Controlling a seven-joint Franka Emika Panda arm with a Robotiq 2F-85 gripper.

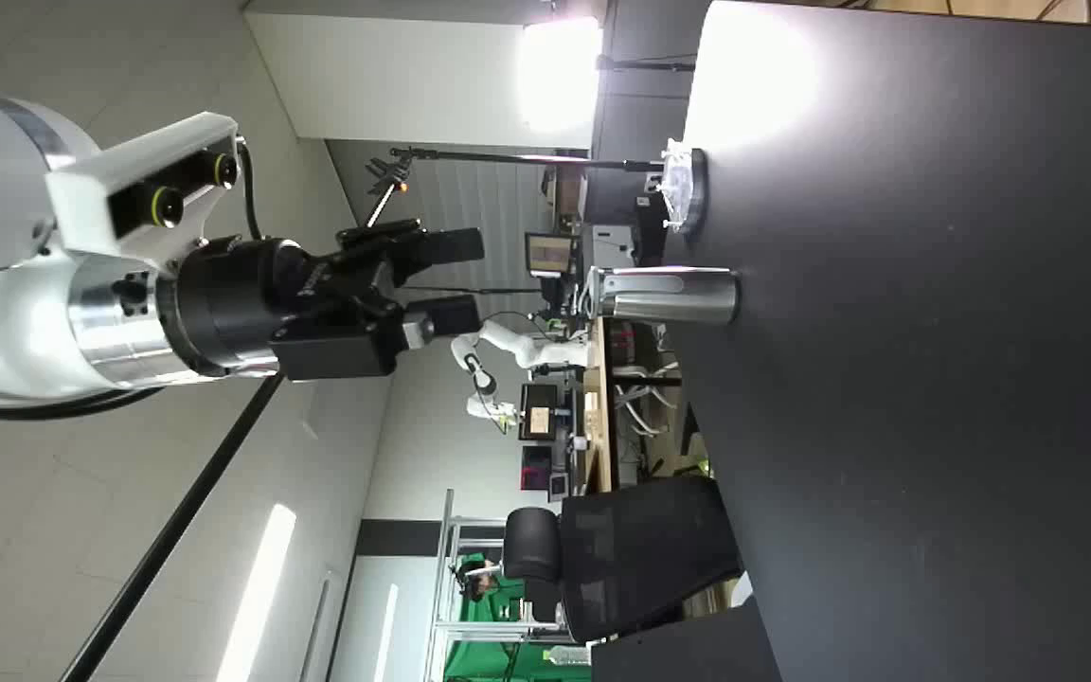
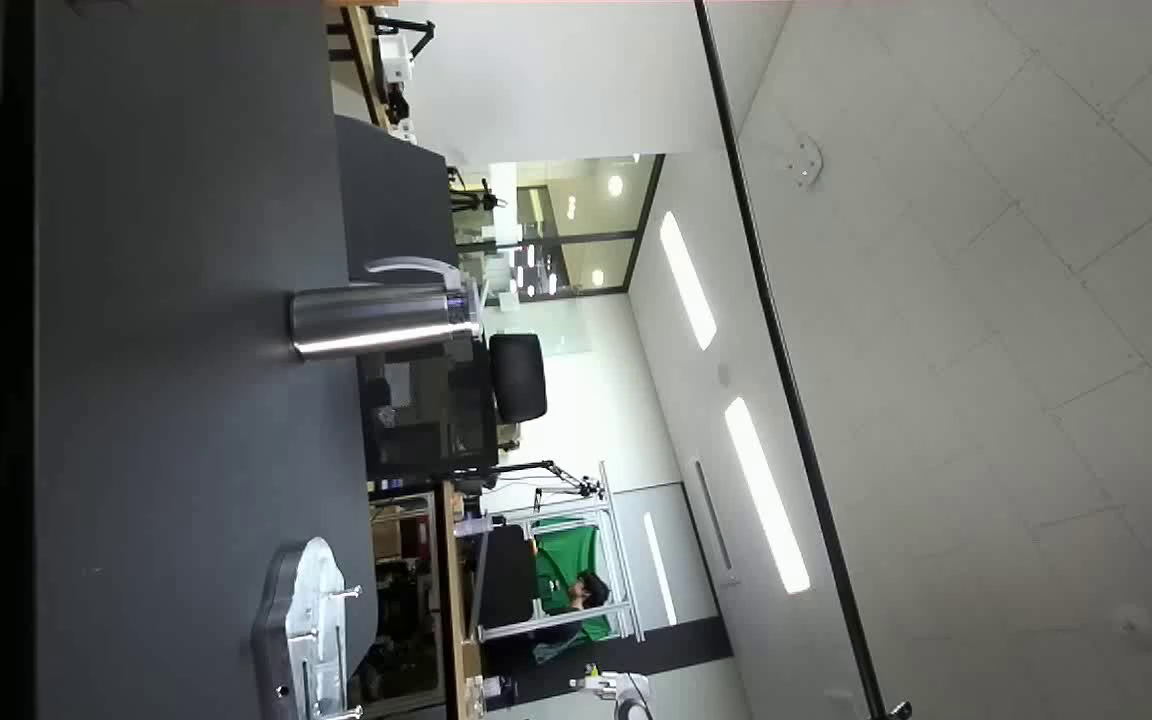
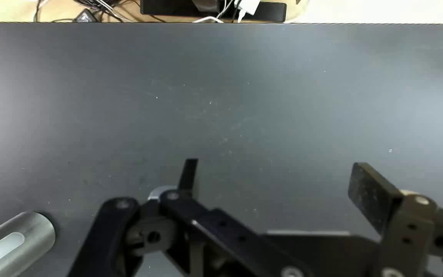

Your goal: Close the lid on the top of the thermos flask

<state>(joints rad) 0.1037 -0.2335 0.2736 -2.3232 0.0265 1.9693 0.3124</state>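
Note:
The exterior views are turned sideways. The thermos flask, a silver-grey metal cylinder, stands upright on the dark table in both exterior views [image 1: 673, 301] [image 2: 371, 325]. It has a pale handle [image 2: 406, 265] and a pale top section [image 2: 471, 308]; whether its lid is up or down is too small to tell. In the wrist view, only the lower part of the flask [image 3: 33, 238] shows at the bottom left; its top is out of frame. My gripper [image 1: 477, 279] is open and empty, well above the table and higher than the flask. Its fingers stand wide apart in the wrist view [image 3: 277, 165].
A flat clear-and-metal piece with small pegs [image 1: 683, 188] lies on the table [image 1: 934, 379] near the flask, also seen in an exterior view [image 2: 314, 630]. A black chair [image 1: 650, 549] stands beyond the table's edge. Cables [image 3: 102, 7] lie past the far edge in the wrist view.

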